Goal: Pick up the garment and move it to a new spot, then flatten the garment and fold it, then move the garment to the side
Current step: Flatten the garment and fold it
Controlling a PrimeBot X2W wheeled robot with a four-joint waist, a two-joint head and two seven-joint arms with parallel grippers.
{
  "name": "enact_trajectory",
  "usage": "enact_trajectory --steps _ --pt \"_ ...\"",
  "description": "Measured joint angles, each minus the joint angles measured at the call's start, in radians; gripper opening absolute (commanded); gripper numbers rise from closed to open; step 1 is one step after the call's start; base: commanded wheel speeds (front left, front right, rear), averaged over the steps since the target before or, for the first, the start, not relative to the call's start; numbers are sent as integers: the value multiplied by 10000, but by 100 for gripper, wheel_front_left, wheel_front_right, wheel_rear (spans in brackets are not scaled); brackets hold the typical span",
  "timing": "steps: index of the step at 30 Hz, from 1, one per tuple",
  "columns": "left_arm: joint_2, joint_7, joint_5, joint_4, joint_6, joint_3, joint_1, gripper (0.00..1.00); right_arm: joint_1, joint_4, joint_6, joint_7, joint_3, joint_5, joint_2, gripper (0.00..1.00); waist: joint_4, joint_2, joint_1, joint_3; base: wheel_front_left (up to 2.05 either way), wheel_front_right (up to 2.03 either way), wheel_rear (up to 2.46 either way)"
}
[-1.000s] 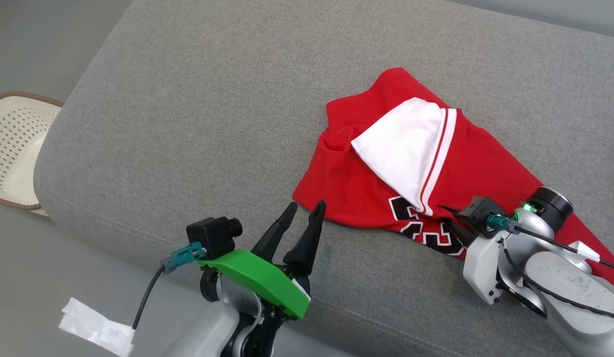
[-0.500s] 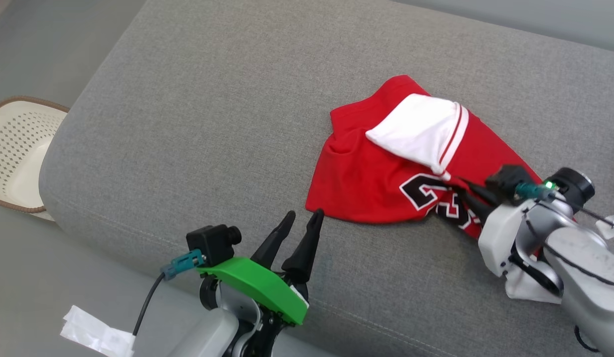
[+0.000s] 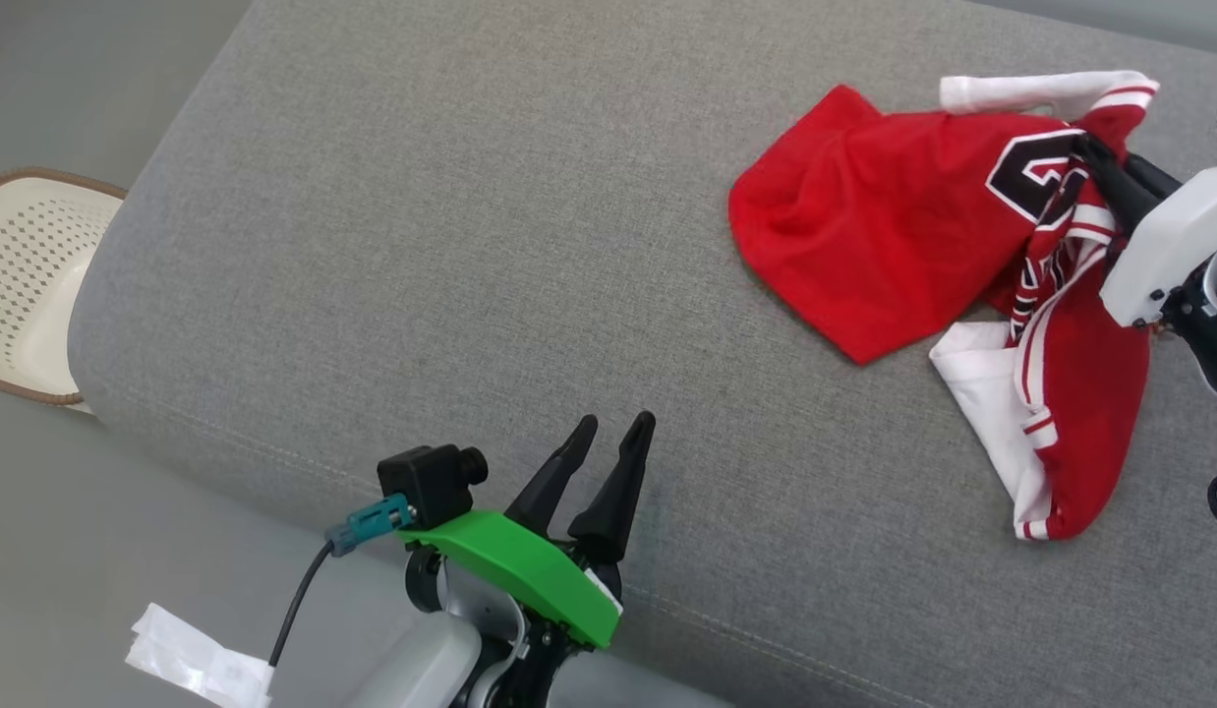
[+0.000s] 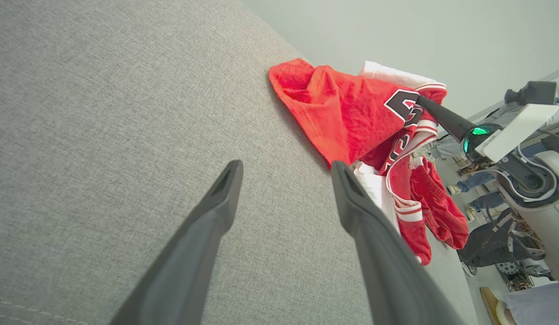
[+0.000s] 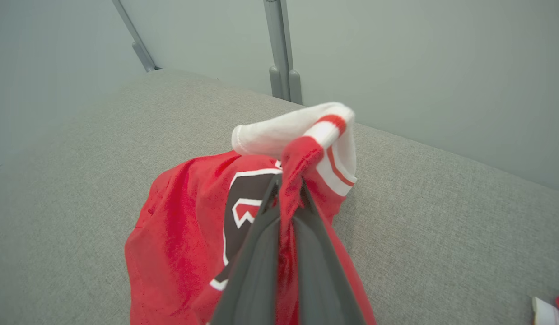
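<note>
The garment [image 3: 894, 236] is a red jersey with white trim and black numbers, bunched at the right of the grey sofa seat. My right gripper [image 3: 1095, 157] is shut on a fold of it near the numbers and holds that part up off the seat; the rest drapes down onto the cushion [image 3: 1061, 442]. The right wrist view has the red cloth [image 5: 288, 198] pinched between my two fingers, with a white sleeve curled above them. My left gripper [image 3: 613, 435] stands open at the seat's front edge, well left of the garment [image 4: 351, 113], with nothing between its fingers.
The grey sofa seat [image 3: 471, 246] stretches wide to the left of the garment. A cream perforated basket [image 3: 24, 285] stands on the floor past the seat's left end. A white tag [image 3: 196, 659] hangs on the left arm's cable. People's legs [image 4: 478, 180] show beyond the sofa.
My right gripper has lifted the garment and carried it up and to the right across the seat, and the rest of the cloth now lies bunched on the seat. The left gripper has stayed in place.
</note>
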Motion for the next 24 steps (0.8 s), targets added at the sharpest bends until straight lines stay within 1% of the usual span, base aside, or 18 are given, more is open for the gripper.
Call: enact_trajectory --steps 1,2,5,9,12,15,16,17,18,19,22,24 --pt "-2 33 0 -19 -2 -27 -4 100 0 161 -98 211 -63 82 -8 0 3 0 0 60 0 0 0" --pt "-2 33 0 -19 -2 -27 -4 100 0 161 -98 211 -63 82 -8 0 3 0 0 60 0 0 0" --pt "-15 121 0 -65 -96 -153 -31 100 -13 424 -267 692 -81 111 -111 0 10 0 0 253 0 0 0" --pt "-48 198 -178 -117 -324 -330 -226 100 -326 437 -339 876 -35 -4 -257 0 8 0 0 541 0 0 0" --pt "-81 334 -696 -159 -623 -380 -493 100 -569 412 -337 938 121 -201 -259 0 -47 0 0 730 0 0 0" --pt "-100 479 -1358 -163 -1114 -562 -716 100 -696 405 -339 938 236 -372 -253 0 -205 0 0 833 0 0 0" --pt "-105 531 -1557 -161 -1227 -616 -787 100 -761 405 -357 926 247 -451 -255 11 -272 0 0 858 0 0 0" --pt "-109 581 -1739 -155 -1266 -671 -876 100 -831 395 -435 903 257 -552 -261 36 -339 0 0 881 0 0 0" --pt "-109 610 -1964 -163 -1290 -734 -977 100 -922 378 -441 846 282 -711 -272 61 -412 0 0 905 0 0 0" --pt "-109 608 -2130 -194 -1352 -802 -1093 100 -1020 336 -443 792 293 -823 -278 100 -486 0 0 928 0 0 0" --pt "-109 594 -3080 -301 -1430 -945 -1414 100 -1318 134 -512 596 339 -913 -221 100 -735 0 0 999 0 0 0" --pt "-125 510 -3179 -77 -1448 -957 -1665 100 -1407 -58 -512 399 426 -1001 -134 100 -920 0 0 1044 0 0 0"
